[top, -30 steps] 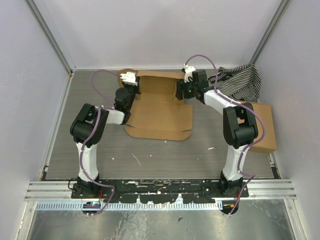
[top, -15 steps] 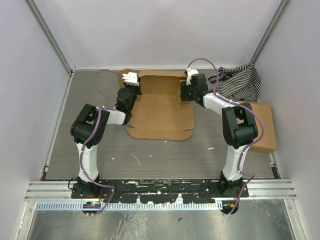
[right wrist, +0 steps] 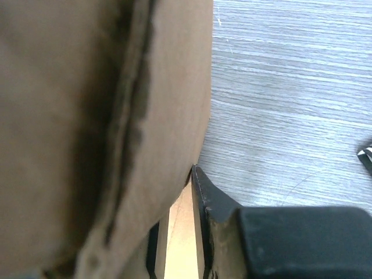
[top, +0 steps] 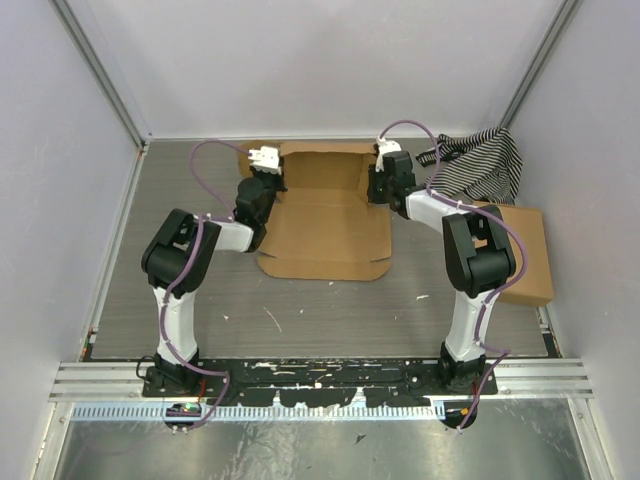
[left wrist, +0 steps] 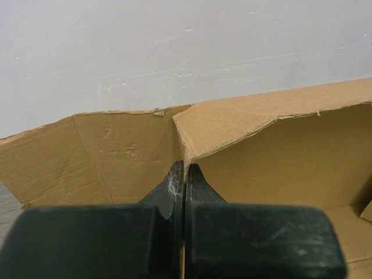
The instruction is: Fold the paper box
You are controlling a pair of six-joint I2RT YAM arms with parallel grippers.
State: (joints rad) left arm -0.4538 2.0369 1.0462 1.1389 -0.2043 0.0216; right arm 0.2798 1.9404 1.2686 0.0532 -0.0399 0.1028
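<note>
The paper box [top: 325, 225] lies toward 12 o'clock on the table [top: 177, 195]. The left gripper [left wrist: 183, 168] clamps its 10 o'clock wall and the right gripper [right wrist: 185, 192] straddles the 2 o'clock wall (not yet closed). Raise both sides evenly, creasing along the scores.

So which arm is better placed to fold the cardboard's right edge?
Right: the right pincer straddles that edge of the paper box; the left pincer sits shut at the far-left corner.
</note>
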